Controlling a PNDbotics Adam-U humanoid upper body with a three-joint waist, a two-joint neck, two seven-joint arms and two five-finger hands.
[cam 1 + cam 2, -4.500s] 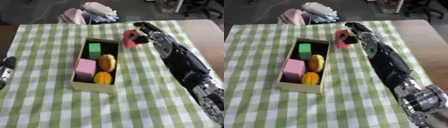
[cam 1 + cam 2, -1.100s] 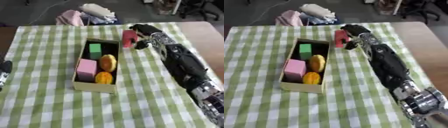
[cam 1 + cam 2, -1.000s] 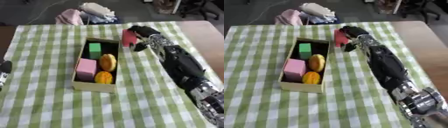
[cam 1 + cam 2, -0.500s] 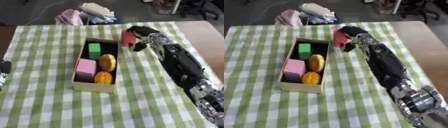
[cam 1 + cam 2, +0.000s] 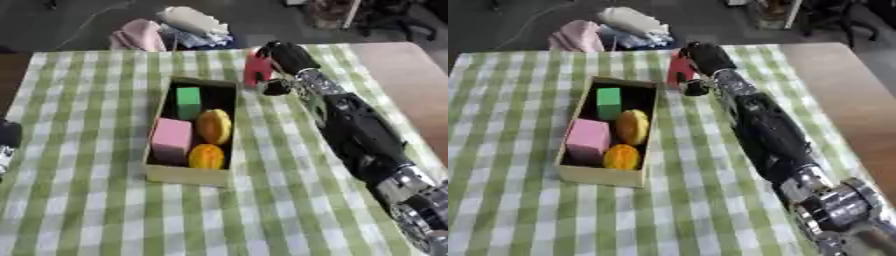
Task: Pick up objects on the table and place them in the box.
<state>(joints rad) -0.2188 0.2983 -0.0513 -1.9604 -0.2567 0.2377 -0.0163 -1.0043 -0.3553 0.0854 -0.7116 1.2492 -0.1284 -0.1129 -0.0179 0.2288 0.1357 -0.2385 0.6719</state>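
At the far left edge of the left eye view, low beside the cloth, the left hand (image 5: 5, 145) shows only as a dark sliver, and whether its fingers are straight or curled cannot be told. The worktop (image 5: 79, 210) is covered by a green-and-white checked cloth, with bare wood showing along its right side.

Left of centre sits the box (image 5: 186, 176), an open tan tray lying lengthwise away from the robot. Inside it, a green block (image 5: 188, 101) lies at the far end. Nearer, a pink block (image 5: 171, 138) fills the left side, and a yellow-orange rounded piece (image 5: 214, 126) lies just beside it on the right. An orange rounded piece (image 5: 206, 156) sits at the near end, touching or almost touching the pink block.

Just past the box's far right corner, the right hand (image 5: 282, 56) has its fingers curled round a red block (image 5: 255, 67), which is held upright at the box's rim, over the cloth rather than inside the tray. Whether the block touches the cloth cannot be told. The black right arm (image 5: 359, 130) runs from that hand down to the lower right corner, ending in a silver joint.

Beyond the far edge of the worktop lies a heap of pink and white cloth (image 5: 171, 30).
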